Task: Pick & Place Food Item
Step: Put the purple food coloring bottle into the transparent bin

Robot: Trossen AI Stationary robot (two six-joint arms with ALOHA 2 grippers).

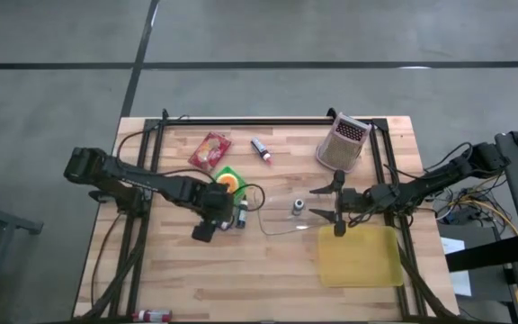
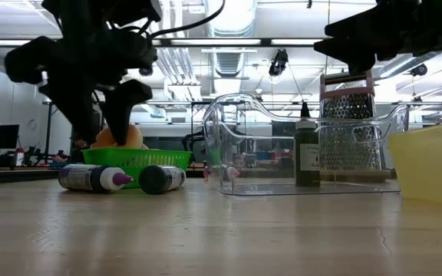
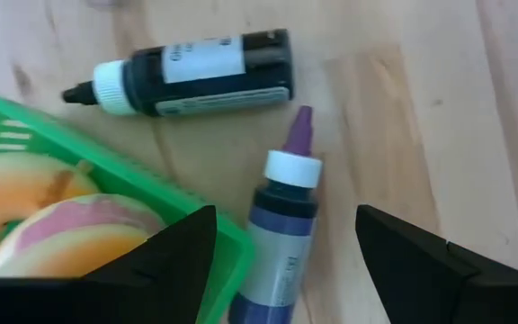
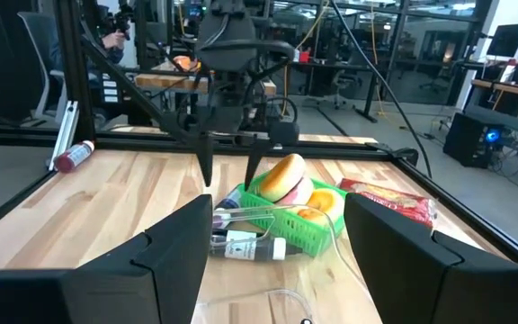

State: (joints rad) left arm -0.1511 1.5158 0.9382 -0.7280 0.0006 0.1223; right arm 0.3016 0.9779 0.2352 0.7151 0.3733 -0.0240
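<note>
Two claws are partly open and hold nothing. The left claw (image 1: 214, 214) hangs just beside the green basket (image 1: 227, 179), above the purple bottle (image 3: 281, 236) and black bottle (image 3: 192, 71) lying against it. This looks like the approach step; next it must go down and close on the purple bottle. The right claw (image 1: 329, 205) waits well right of the basket, above the yellow tub (image 1: 360, 259), which looks bare.

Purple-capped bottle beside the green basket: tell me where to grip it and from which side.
Grip the purple-capped bottle across its round body, coming straight down. It lies flat on the table against the green basket, so one finger of the open left gripper must slip between them; the tapered tip offers poor purchase.
</note>
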